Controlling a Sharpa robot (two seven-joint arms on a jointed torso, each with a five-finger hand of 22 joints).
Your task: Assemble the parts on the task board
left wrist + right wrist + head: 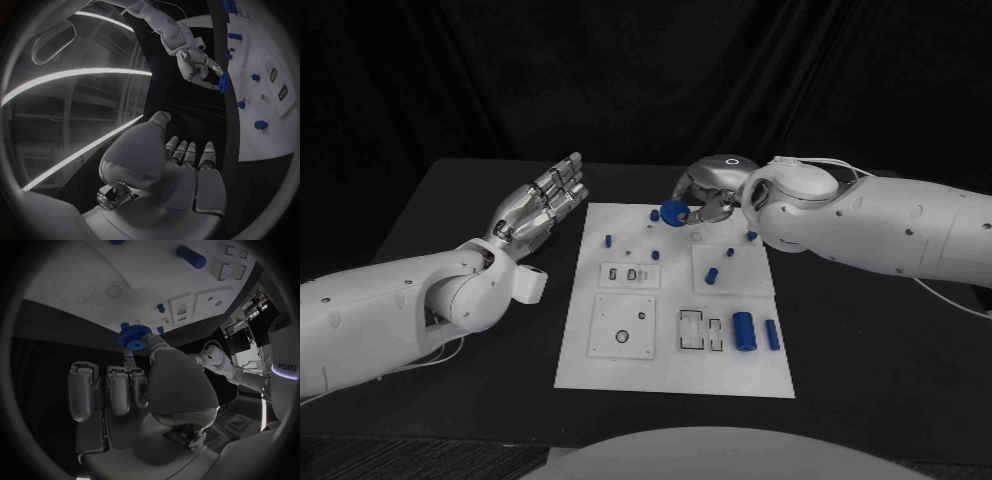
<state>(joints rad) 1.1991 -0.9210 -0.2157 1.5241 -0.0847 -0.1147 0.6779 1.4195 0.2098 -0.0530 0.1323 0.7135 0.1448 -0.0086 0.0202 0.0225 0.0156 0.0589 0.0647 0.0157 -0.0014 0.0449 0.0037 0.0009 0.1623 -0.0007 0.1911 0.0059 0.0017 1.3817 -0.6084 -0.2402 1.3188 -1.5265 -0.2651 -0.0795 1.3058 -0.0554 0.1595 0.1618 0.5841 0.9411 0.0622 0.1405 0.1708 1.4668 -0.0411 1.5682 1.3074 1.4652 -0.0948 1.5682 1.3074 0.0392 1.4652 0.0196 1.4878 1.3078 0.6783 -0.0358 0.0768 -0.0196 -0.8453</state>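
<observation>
A blue gear (674,212) is held pinched in the fingers of the right hand (711,195), just above the far edge of the task board (675,375); in the right wrist view its toothed rim (133,336) is seen at the fingertips, close over the board's edge. The left hand (542,205) is held with its fingers spread and straight, holding nothing, just beside the board's left edge and apart from it. It is judged that the gear is being carried toward a seat on the board. The grip looks light, taken at the gear's edge, so the gear could be tilted or dropped if it is pressed down off-centre; nearby upright pegs (607,240) could also be knocked by the fingers on the way down. One gear is counted, and two large blue cylinders (744,331) are seen lying side by side near the board's near right corner. About seven smaller blue parts are counted across the board's far half, though the smallest cannot be told apart with certainty.
</observation>
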